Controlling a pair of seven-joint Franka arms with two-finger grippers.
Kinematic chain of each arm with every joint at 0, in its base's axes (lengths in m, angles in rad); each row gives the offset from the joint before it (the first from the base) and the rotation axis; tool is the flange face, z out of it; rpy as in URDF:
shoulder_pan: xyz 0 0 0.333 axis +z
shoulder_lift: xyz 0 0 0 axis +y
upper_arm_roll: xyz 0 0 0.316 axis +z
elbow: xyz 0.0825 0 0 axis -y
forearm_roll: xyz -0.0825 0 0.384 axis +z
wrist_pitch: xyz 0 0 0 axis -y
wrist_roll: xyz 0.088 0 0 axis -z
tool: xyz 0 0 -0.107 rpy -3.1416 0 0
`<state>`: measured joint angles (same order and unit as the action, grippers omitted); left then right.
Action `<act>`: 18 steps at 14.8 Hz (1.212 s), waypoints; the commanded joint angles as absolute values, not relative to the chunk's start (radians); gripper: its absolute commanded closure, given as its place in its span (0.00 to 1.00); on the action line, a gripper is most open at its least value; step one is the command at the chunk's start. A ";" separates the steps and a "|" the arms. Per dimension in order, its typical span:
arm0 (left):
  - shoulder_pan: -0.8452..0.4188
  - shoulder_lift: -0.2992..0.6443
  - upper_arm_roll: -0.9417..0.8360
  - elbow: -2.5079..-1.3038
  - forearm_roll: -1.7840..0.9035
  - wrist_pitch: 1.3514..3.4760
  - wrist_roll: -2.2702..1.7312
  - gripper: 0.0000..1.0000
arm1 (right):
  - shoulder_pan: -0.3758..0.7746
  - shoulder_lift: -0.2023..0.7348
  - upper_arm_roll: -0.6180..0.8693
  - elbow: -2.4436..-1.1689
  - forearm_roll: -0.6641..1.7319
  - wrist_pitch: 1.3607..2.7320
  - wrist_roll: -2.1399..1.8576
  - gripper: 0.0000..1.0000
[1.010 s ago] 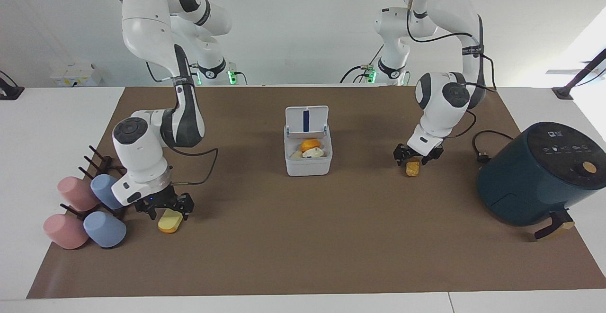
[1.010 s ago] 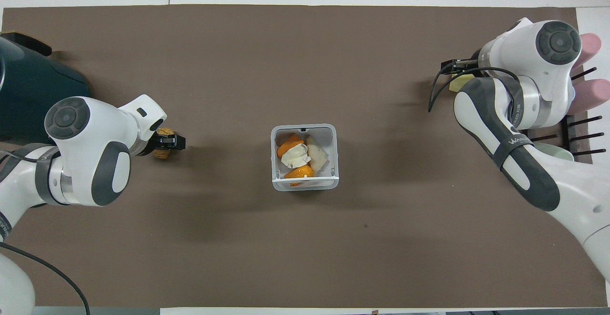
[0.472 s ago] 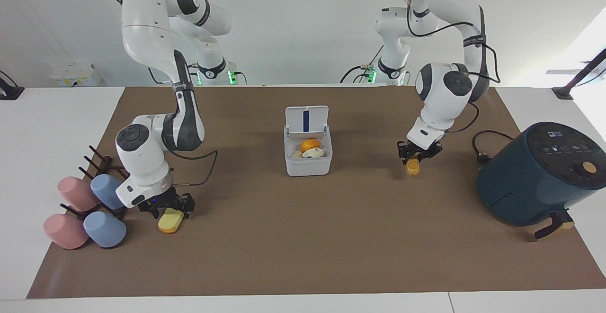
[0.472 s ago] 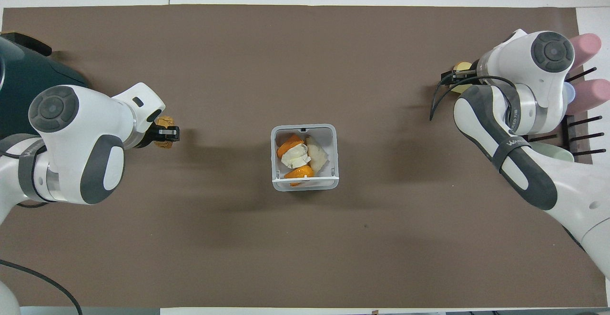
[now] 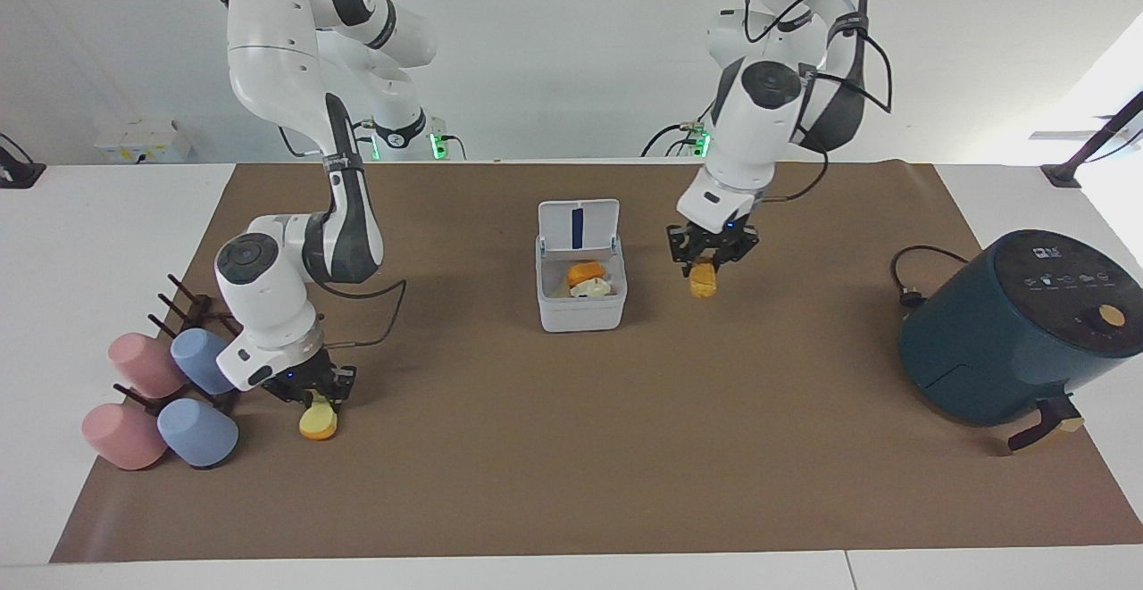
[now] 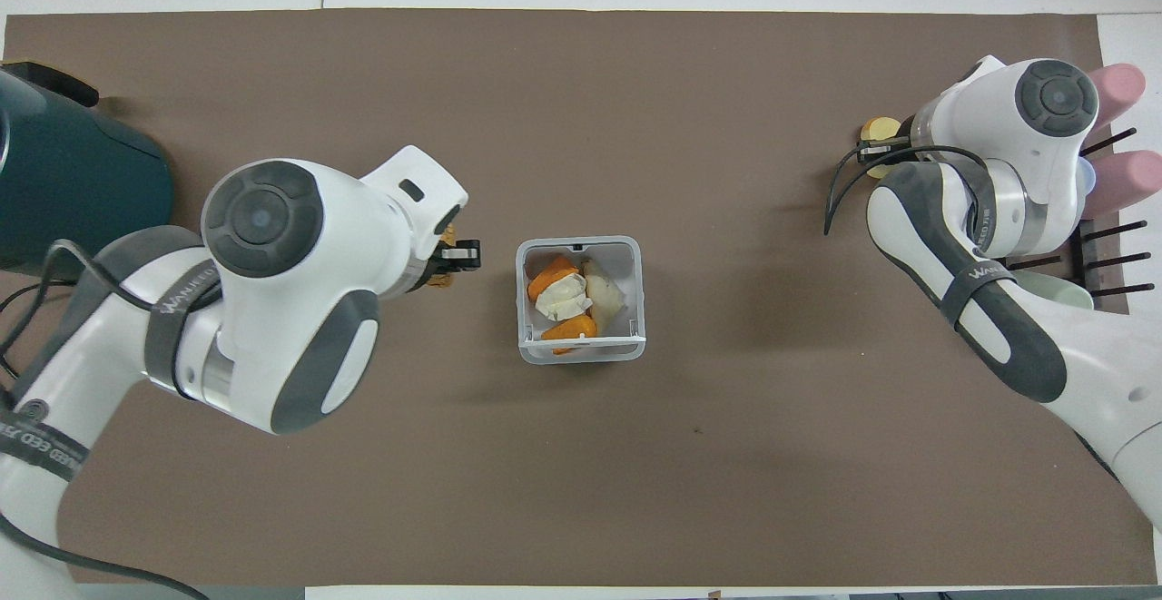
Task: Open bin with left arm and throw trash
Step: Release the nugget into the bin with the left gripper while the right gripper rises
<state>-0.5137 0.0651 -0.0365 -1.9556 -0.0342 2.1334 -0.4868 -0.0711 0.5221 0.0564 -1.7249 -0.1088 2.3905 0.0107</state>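
Bin [image 5: 579,304] sits mid-mat, lid [image 5: 579,225] flipped upright at the edge nearer the robots, blue stripe running vertically on its inner face; inside lie orange-edged wedges and an off-white lump [image 6: 563,295]. Left gripper [image 5: 712,246] hangs above the mat just beside the bin, toward the left arm's end, jaws clenched on a golden-brown chunk [image 5: 704,281] whose long axis lies level, front to back. Right gripper [image 5: 314,385] is low over the mat at the right arm's end, jaws closing on a yellow wedge [image 5: 318,420], long axis approx. vertical, lower end at or near the mat. Beside it stand pink and blue cups [image 5: 197,433] on a dark peg rack [image 5: 183,303]. Teal air fryer [image 5: 1018,327] w/ cable [image 5: 915,278] occupies the left arm's end, well apart from the bin. Legible text: "WANUEED" on the arm straps [image 6: 979,270]; fryer panel icons unreadable. Nothing stands between the left gripper and the bin opening.
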 commanded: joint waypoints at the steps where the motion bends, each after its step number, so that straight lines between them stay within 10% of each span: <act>1: -0.595 0.086 -0.020 -1.942 -0.107 2.230 -0.528 1.00 | -0.077 0.523 0.072 -1.619 -0.120 2.231 -0.006 1.00; 4: -0.673 0.100 -0.020 -1.944 -0.120 2.296 -0.515 1.00 | -0.077 0.512 0.110 -1.572 -0.107 2.135 -0.002 1.00; 5: -0.693 0.100 -0.020 -1.950 -0.120 2.334 -0.517 0.68 | -0.075 0.496 0.120 -1.572 -0.086 2.108 -0.002 1.00; 6: -0.696 0.097 -0.020 -1.956 -0.120 2.350 -0.520 0.10 | -0.072 0.474 0.120 -1.574 -0.045 2.077 0.003 1.00; 7: -0.696 0.097 -0.020 -1.954 -0.120 2.346 -0.520 0.00 | -0.071 0.454 0.120 -1.575 -0.008 2.042 0.008 1.00; 18: -0.439 -0.075 -0.002 -1.951 -0.112 1.965 -0.444 0.00 | 0.078 0.310 0.149 -1.583 0.239 1.870 0.510 1.00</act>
